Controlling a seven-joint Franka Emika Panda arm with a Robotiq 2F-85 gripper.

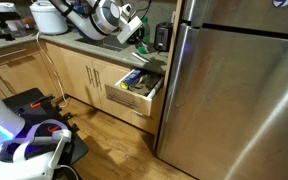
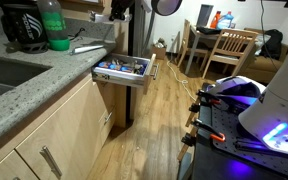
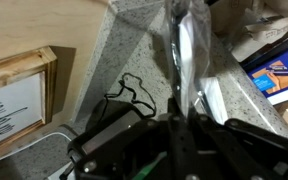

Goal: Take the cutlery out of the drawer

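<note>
The drawer [image 1: 132, 98] stands pulled open under the grey counter; it shows in both exterior views [image 2: 122, 80]. A jumble of packets and a blue printed box lies inside it [image 2: 124, 68]. My gripper [image 1: 134, 35] is above the counter beside the drawer, and it sits at the top edge of an exterior view [image 2: 117, 12]. In the wrist view the gripper [image 3: 176, 115] is shut on a clear plastic packet [image 3: 184, 50] of cutlery that sticks out over the speckled counter. The drawer's corner [image 3: 279, 75] shows at the right.
A steel fridge [image 1: 244, 90] stands right next to the drawer. On the counter are a green bottle [image 2: 54, 25], a slim silvery item [image 2: 87, 46], a black cable [image 3: 134, 95] and a white cooker [image 1: 52, 15]. A sink [image 2: 4, 75] is near. Chairs [image 2: 224, 50] stand beyond.
</note>
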